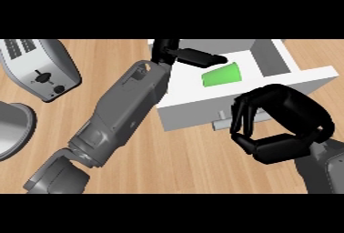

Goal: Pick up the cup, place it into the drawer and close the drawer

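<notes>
Green cup [222, 75] lies in open drawer [269, 82], left hand [191, 55] relaxed just beside it, right hand [282, 125] curled, holding nothing, near handle [224, 124]; risk: closing early could trap the left hand

I can read no text, label, brand or number anywhere. The toaster [42, 68] shows only small unmarked controls on its front, and the drawer [201, 107] front is blank white.
</notes>
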You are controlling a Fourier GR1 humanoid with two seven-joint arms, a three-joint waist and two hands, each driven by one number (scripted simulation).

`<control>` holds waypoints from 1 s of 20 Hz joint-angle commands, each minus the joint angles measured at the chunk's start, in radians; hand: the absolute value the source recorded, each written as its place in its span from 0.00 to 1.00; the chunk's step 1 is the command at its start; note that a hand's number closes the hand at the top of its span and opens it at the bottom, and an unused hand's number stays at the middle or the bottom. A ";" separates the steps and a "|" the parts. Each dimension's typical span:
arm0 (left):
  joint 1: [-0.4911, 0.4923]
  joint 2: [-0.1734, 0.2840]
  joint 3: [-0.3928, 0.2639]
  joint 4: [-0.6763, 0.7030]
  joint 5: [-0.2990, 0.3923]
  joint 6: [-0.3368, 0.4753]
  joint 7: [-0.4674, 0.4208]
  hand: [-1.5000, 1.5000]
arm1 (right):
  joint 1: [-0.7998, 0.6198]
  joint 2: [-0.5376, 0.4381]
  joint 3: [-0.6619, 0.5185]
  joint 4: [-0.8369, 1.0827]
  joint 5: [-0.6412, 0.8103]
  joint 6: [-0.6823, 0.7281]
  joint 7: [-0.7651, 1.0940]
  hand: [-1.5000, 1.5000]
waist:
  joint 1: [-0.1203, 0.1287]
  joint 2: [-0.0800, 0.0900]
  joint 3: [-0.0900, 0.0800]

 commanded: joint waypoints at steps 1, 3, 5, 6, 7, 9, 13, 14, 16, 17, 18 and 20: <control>-0.028 0.000 0.011 -0.004 0.054 0.046 -0.033 0.00 | -0.012 -0.088 0.073 -0.019 0.050 0.089 0.079 1.00 | 0.036 -0.014 -0.001; -0.003 0.000 0.020 0.017 0.068 0.034 -0.063 0.00 | 0.060 -0.115 0.095 -0.015 0.131 0.109 0.053 0.00 | 0.064 -0.014 0.001; 0.004 0.000 0.008 0.022 0.065 0.038 -0.061 0.00 | 0.089 -0.125 0.116 -0.050 0.222 0.066 0.089 0.00 | 0.094 -0.026 0.000; 0.002 0.000 0.017 0.031 0.076 0.035 -0.070 0.00 | 0.077 -0.150 0.100 -0.035 0.298 0.075 0.023 0.00 | 0.098 -0.020 0.002; 0.023 0.000 -0.001 0.010 0.077 0.053 -0.076 0.00 | 0.077 -0.159 0.109 -0.058 0.373 0.044 0.022 0.00 | 0.109 -0.029 0.001; 0.005 0.000 0.015 0.017 0.094 0.032 -0.088 0.00 | 0.055 -0.126 0.152 -0.003 0.464 -0.005 0.021 0.00 | 0.133 -0.023 0.001; 0.046 0.000 0.046 -0.002 0.111 0.004 -0.119 0.00 | 0.119 -0.092 0.207 0.152 0.625 -0.102 -0.094 0.00 | 0.168 -0.030 0.001; 0.053 0.018 0.059 -0.003 0.103 -0.037 -0.113 0.00 | 0.119 -0.100 0.231 0.202 0.671 -0.112 -0.114 0.00 | 0.184 -0.029 0.001; 0.070 0.026 0.069 0.006 0.103 -0.046 -0.131 0.00 | 0.118 -0.067 0.288 0.321 0.753 -0.172 -0.191 0.00 | 0.193 -0.024 0.002; 0.105 0.015 0.057 -0.054 0.104 -0.052 -0.117 0.00 | 0.052 -0.092 0.239 0.406 0.729 -0.142 -0.200 0.00 | 0.215 -0.034 0.001; 0.130 0.001 0.045 -0.062 0.092 -0.025 -0.157 0.00 | 0.034 -0.025 0.314 0.419 0.773 -0.163 -0.150 0.00 | 0.217 -0.035 0.001; 0.161 0.031 0.053 -0.062 0.092 -0.061 -0.157 0.00 | -0.033 -0.038 0.292 0.584 0.803 -0.179 -0.253 0.00 | 0.232 -0.028 0.002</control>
